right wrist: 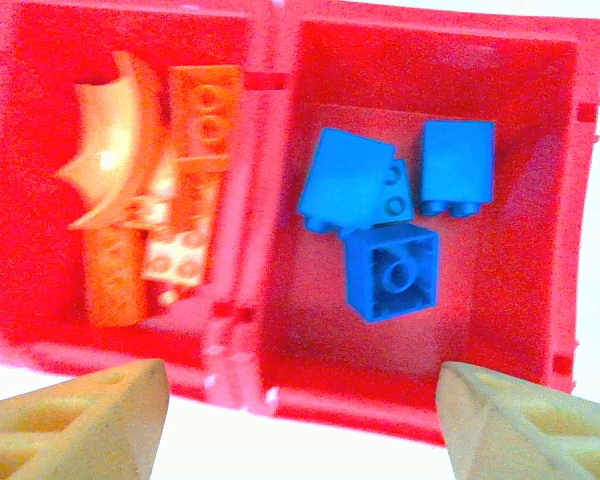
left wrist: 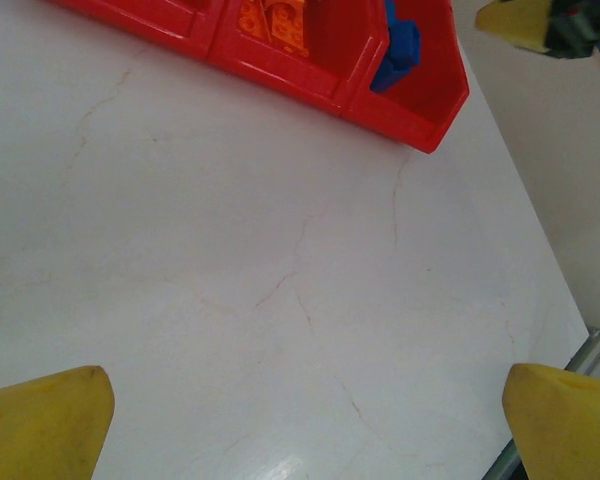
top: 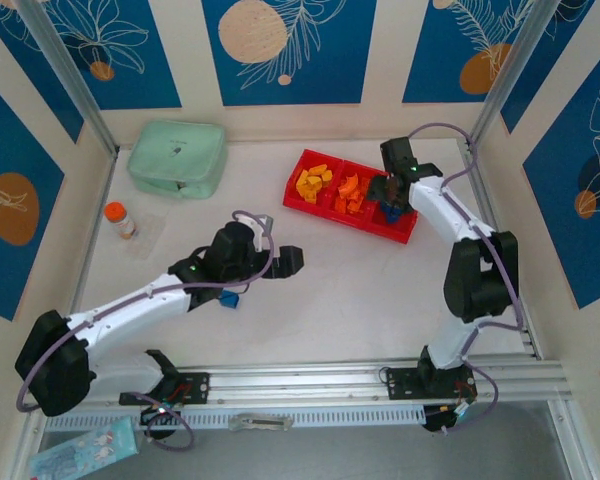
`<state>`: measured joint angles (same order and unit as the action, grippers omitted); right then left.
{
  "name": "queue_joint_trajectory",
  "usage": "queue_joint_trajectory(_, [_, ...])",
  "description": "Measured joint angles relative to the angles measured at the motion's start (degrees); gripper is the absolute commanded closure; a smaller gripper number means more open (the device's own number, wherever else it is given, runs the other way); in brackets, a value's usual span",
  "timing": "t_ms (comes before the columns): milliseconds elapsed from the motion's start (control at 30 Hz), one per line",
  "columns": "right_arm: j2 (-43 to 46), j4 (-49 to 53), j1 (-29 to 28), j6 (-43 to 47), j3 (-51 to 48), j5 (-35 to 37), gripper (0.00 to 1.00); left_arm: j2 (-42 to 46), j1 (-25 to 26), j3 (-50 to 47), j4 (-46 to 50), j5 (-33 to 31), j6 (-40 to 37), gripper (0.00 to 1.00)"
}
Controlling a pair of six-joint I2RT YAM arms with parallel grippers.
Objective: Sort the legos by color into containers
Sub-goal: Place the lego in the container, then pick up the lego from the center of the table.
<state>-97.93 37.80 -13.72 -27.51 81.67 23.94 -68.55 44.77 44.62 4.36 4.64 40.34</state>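
Nearest, a lone blue brick lies on the worktop, tucked against the left arm and behind its claw. The left claw is spread wide with nothing between its fingers and faces bare worktop, so its wrist camera cannot watch that brick. A careless swing of the arm or its looping cable could shove the brick away. How much of the brick sits under the arm is hard to tell. Further out, the right claw hangs over the right-hand compartment of the tray, fingers apart and holding nothing. Four blue bricks rest below it, one tilted against another. A finger catching the tray wall on the way up would probably drag the whole tray and jostle the orange bricks next door. From above, the right claw covers most of the blue compartment, and the yellow bricks are too small to count. The bottle and mint case stand close together, at the far left.
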Motion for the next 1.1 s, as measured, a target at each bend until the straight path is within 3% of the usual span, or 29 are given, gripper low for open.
queue_joint_trajectory(233, [5.6, -0.1, -11.6, 0.1, -3.6, -2.7, 0.23, 7.4, 0.0, -0.2, 4.8, -3.0, -0.4, 0.01])
queue_joint_trajectory(600, [3.5, -5.6, -31.5, 3.3, -8.0, -10.0, 0.17, 23.3, -0.2, -3.3, 19.4, -9.4, -0.2, 0.01])
queue_joint_trajectory(900, [-7.3, -11.4, -41.6, 9.3, -8.1, -18.0, 0.16, 37.0, -0.3, -4.5, 37.1, -17.0, 2.8, 0.01])
queue_joint_trajectory(1100, [-14.2, -13.5, -45.8, 12.4, -4.2, -19.7, 0.15, 40.8, -0.4, -3.4, 45.8, -20.7, 4.4, 0.01])
